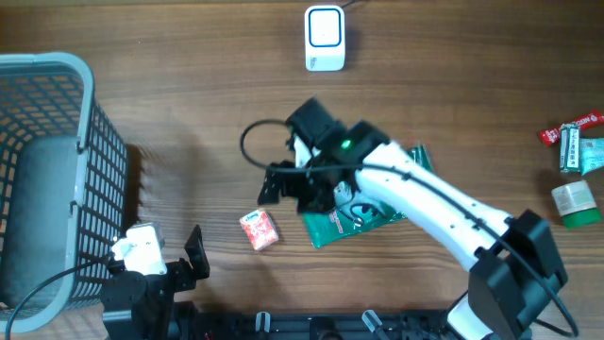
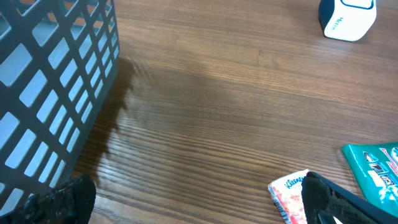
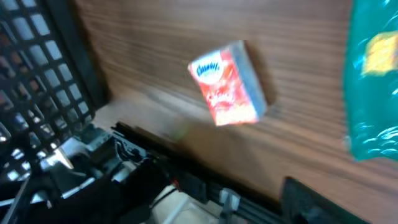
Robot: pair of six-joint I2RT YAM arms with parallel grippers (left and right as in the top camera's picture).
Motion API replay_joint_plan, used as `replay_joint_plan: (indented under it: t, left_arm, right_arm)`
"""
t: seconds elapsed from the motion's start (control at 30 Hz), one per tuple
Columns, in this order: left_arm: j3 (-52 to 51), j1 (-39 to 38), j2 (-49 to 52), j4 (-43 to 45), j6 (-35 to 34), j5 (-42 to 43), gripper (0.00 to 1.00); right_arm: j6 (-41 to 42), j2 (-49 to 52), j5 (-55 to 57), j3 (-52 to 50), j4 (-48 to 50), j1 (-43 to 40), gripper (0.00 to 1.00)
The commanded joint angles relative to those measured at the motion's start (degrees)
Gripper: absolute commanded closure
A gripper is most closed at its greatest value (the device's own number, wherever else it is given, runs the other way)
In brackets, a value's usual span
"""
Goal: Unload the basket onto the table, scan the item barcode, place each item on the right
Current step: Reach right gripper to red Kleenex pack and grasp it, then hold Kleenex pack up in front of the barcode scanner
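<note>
The tissue pack (image 1: 260, 229), a small red-orange packet with a white printed end, lies flat on the wooden tabletop (image 1: 189, 113), low and a little left of the middle. Nothing holds it. In the right wrist view it shows blurred, at a slant, with bare wood all round it.

Just to its right lies a green packet (image 1: 330, 229), close beside it but apart, and partly covered by the right arm in the overhead view. The right gripper (image 1: 278, 184) hangs above the tabletop just up and right of the tissue pack, over the near edge of the green packet. It grips nothing that shows, and its jaws stand apart, but I cannot tell how wide, since the overhead view shows them only darkly and the wrist view is blurred.

The left gripper (image 2: 196, 186) sits at the bottom left, near the tissue pack, its jaws spread wide with only bare wood between them. In its wrist view one of its fingers (image 2: 336, 199) hides a corner of the tissue pack.

The white barcode scanner (image 1: 324, 38), its face outlined in blue, stands at the far edge of the tabletop, well apart from the tissue pack. A grey mesh basket (image 1: 90, 104) fills the left side. At the far right lie a red packet (image 1: 571, 127), a green-and-white pack (image 1: 580, 153) and a green-and-white tub (image 1: 574, 203).
</note>
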Motion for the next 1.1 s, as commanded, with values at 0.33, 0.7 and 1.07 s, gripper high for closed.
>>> replay_joint_plan:
  t: [0.33,0.7,1.07]
  left_arm:
    - [-0.31,0.11,-0.39,0.17,-0.28,0.66,0.00]
    - [-0.31,0.11,-0.39,0.17,-0.31,0.66,0.00]
    - [-0.31,0.11,-0.39,0.17,-0.28,0.66,0.00]
  right_arm:
    - [48.65,3.72,29.77,-5.75,6.14,15.89,0.24]
    - [48.39,15.04,22.95,-5.75,12.11,15.89,0.58]
    - [23.47,7.13,12.48,-4.31,16.63,7.87,0.96]
